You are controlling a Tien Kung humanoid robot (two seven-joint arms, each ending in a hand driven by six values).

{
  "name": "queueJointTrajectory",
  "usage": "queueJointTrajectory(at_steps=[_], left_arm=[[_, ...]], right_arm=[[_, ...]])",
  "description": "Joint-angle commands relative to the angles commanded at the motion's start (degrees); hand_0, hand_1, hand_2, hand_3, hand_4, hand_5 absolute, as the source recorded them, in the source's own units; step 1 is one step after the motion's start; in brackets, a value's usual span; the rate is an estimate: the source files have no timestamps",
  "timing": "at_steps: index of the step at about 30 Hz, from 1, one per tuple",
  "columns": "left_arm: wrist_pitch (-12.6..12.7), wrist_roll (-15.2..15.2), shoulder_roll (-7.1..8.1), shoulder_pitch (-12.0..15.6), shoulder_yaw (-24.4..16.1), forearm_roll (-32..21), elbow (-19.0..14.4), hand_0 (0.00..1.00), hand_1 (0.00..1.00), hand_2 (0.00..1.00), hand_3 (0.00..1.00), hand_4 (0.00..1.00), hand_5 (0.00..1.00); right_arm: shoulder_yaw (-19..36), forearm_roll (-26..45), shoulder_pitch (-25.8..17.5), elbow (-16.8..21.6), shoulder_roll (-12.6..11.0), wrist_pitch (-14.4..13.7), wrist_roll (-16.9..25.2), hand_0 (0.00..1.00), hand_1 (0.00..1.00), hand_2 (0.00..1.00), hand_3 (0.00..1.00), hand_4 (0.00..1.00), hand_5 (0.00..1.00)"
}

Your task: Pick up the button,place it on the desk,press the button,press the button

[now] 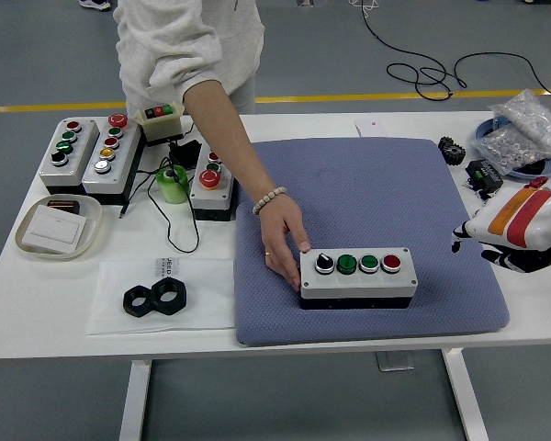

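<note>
A grey button box lies on the blue mat, near its front edge. It carries a black selector, two green buttons and a red button. A person at the far side reaches across, and their hand rests against the box's left end. My right hand, white with an orange and red stripe, hovers at the mat's right edge, about a hand's width right of the box. Its fingers are relaxed and hold nothing. My left arm is out of view.
Several other button boxes and a cabled one stand at the back left beside a green tape roll. A tray and two black nuts lie front left. Bags of parts sit back right.
</note>
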Motion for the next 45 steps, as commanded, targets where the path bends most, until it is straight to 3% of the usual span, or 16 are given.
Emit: queueJointTrajectory(at_steps=[11,30,45], left_arm=[[0.1,-0.1,0.02,-0.4,0.1,-0.1,0.0,0.736,0.905,0.956,0.778,0.550,0.998],[0.4,-0.1,0.19,-0.6,-0.3,0.7,0.0,0.736,0.907,0.956,0.776,0.549,0.998],[0.5,0.0,0.06,-0.8,0.1,1.3,0.0,0.738,0.905,0.955,0.774,0.549,0.998]], right_arm=[[-1.5,-1.7,0.5,0.0,4.8,-0.2,-0.4,0.177,0.054,0.141,0.764,0.431,0.002],[-1.5,-2.5,1.2,-0.1,10.8,-0.5,-0.5,0.176,0.053,0.138,0.771,0.426,0.002],[-1.2,-2.4,-1.6,-4.5,14.3,-2.0,-1.2,0.175,0.053,0.137,0.771,0.423,0.002]])
